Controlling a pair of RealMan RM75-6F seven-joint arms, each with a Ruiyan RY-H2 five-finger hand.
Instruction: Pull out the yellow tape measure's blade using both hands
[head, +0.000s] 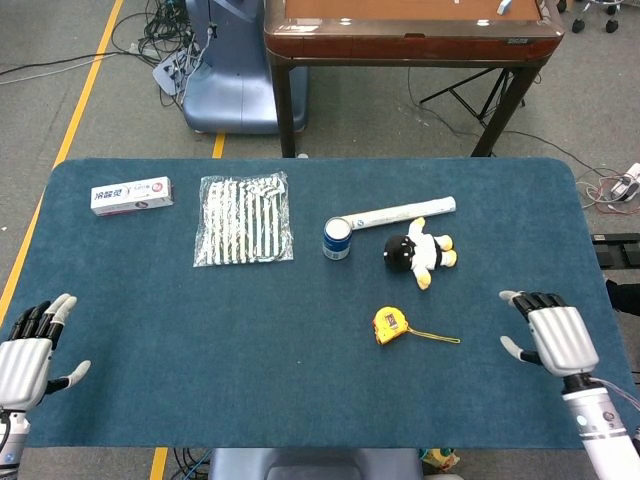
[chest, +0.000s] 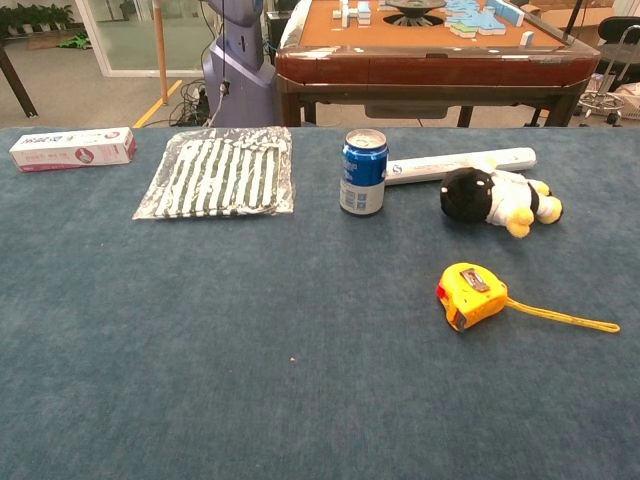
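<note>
**Yellow tape measure lies untouched between two spread hands**

Blue felt covers the desk (head: 150, 400) in the head view. The yellow tape measure (head: 388, 324) lies right of the middle, nearer the front edge, with a thin yellow strap (head: 437, 337) trailing from it toward the right. The right hand (head: 553, 335) hovers over the desk's right side, well apart from the tape measure, its fingers spread and holding nothing. The left hand (head: 28, 352) sits at the front left corner, fingers likewise spread and empty. Behind the tape measure a black-and-white plush toy (head: 420, 252) lies just beside a blue can (head: 337, 238), and a white tube (head: 400, 211) rests behind both. A striped plastic packet (head: 243, 232) and a toothpaste box (head: 131, 195) occupy the back left.

Seen from the chest view, neither hand appears. The tape measure (chest: 471, 294) rests on its side on the felt, right of centre, its strap (chest: 560, 318) stretched to the right. The can (chest: 363, 172) stands upright, the plush toy (chest: 498, 198) lies to its right, the tube (chest: 462, 164) just behind them. The packet (chest: 219, 172) and box (chest: 72, 148) lie further left.
</note>
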